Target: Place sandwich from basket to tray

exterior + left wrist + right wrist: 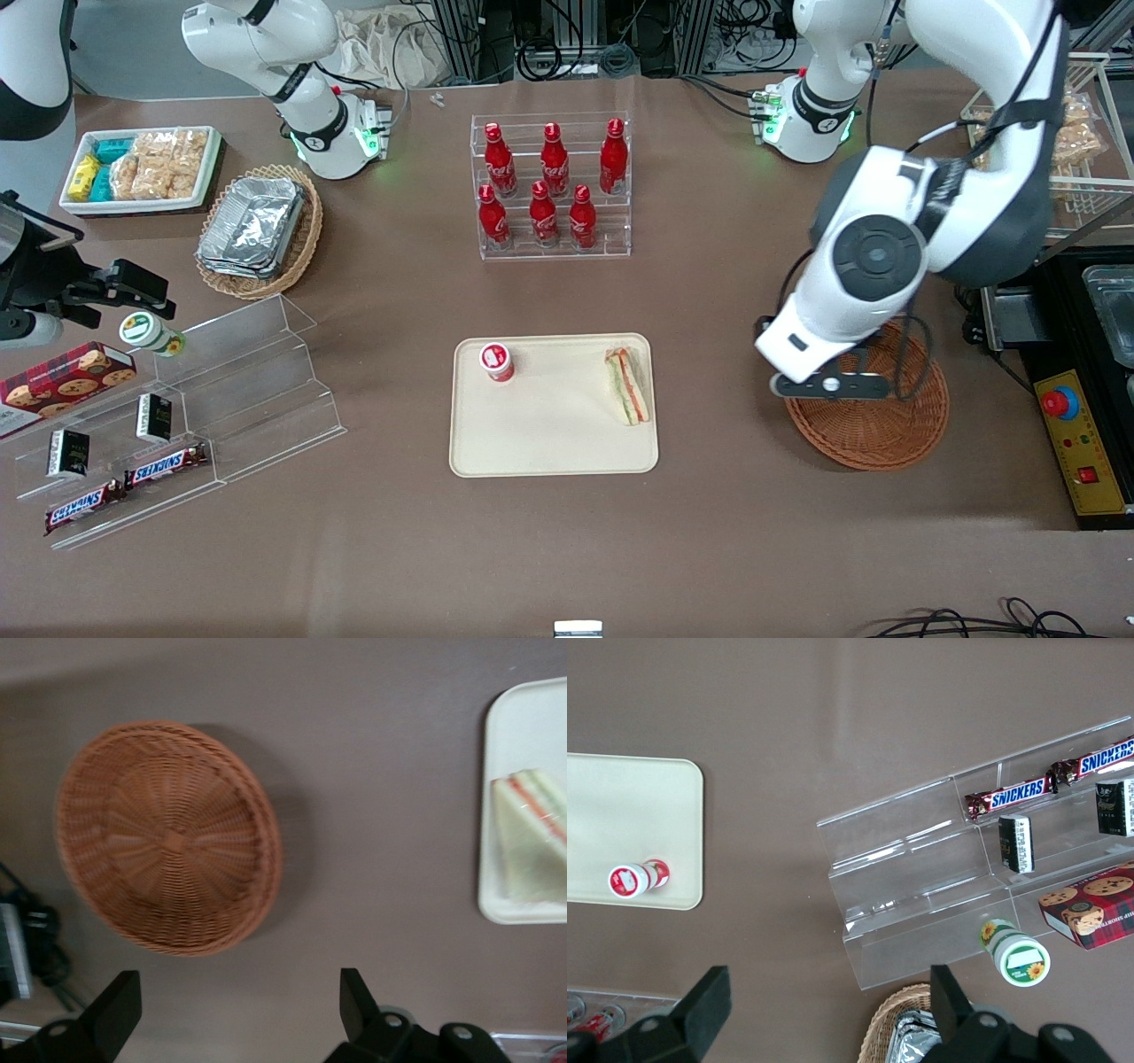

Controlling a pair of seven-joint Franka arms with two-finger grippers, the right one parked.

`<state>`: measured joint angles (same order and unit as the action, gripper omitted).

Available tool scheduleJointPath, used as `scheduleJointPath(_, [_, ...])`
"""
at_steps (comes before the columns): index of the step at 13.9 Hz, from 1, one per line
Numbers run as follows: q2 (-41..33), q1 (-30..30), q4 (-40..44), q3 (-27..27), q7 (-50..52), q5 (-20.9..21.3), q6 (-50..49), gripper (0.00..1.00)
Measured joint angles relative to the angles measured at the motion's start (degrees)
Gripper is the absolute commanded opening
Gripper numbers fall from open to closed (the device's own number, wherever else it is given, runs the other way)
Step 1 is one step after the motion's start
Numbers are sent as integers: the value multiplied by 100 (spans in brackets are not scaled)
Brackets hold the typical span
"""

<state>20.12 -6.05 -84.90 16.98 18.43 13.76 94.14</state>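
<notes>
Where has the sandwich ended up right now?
The sandwich lies on the cream tray, at its edge nearest the basket. The open tool hangs empty above that basket.

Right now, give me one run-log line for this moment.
triangular sandwich wedge: on cream rectangular tray | round reddish-brown wicker basket: empty | left gripper: open, above basket | step: placed
</notes>
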Motion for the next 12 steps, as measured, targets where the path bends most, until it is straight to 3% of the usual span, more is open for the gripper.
scheduleJointPath(8, [-548,4,-34,-1051,-1751,-16,-164,99])
scheduleJointPath(12, [-613,5,-29,-1642,-2058,-363,-164,100])
